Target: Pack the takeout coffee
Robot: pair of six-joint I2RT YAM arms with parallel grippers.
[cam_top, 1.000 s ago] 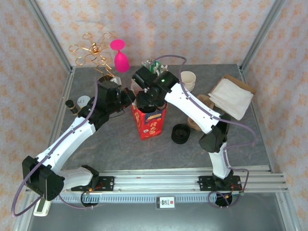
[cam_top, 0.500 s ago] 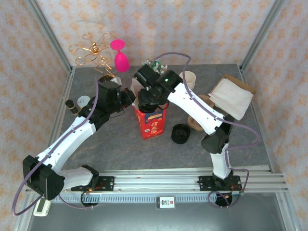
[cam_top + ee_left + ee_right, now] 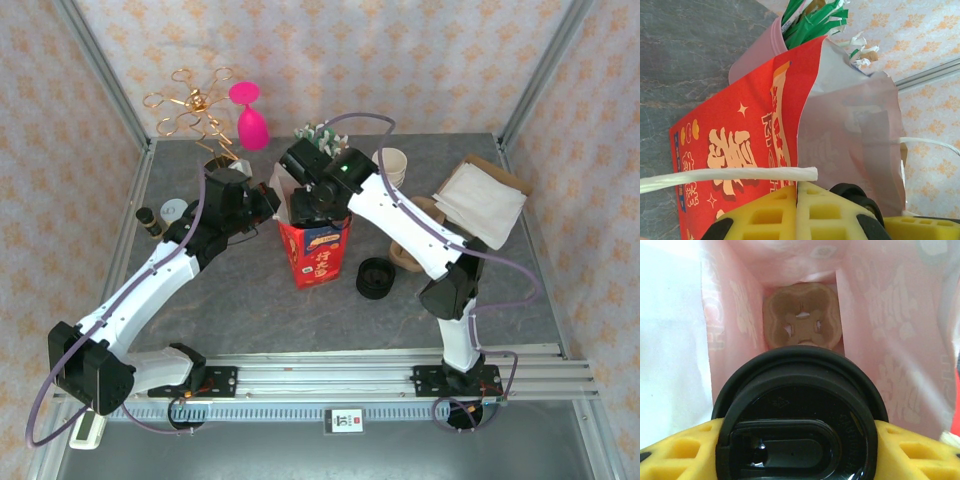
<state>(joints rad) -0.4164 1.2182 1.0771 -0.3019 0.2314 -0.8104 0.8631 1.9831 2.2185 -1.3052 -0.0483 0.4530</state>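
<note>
top external view: a red paper bag (image 3: 318,250) stands upright at the centre of the grey desk (image 3: 250,300), its mouth open. the left hand (image 3: 268,203) sits at the bag's 10 o'clock rim. the right hand (image 3: 305,205) points down into the mouth from 12 o'clock. in the left wrist view the left hand (image 3: 796,190) is clenched, yellow pads (image 3: 765,210) pressed together on the bag's (image 3: 740,150) upper edge, with the white twisted handle (image 3: 730,175) running just above them. in the right wrist view the right hand (image 3: 800,440) is grasping the takeout coffee (image 3: 799,405), seen from above as a round black lid, with a yellow pad (image 3: 680,450) touching it on each side. the cup is inside the bag, with pale pink-lit walls (image 3: 875,340) at 9, 12 and 3 o'clock. a brown pulp cup carrier (image 3: 802,322) lies at the bag's bottom beyond the lid. whether the cup touches the carrier cannot be told. on the desk, a pile of black lids (image 3: 375,277) lies near the bag at 4 o'clock, a stack of cream cups (image 3: 391,165) stands at 2 o'clock, and a cardboard box of white napkins (image 3: 482,200) sits well apart at 3 o'clock. a pink goblet (image 3: 250,115) and a gold wire rack (image 3: 190,110) stand at 11 o'clock, at the far edge.
</note>
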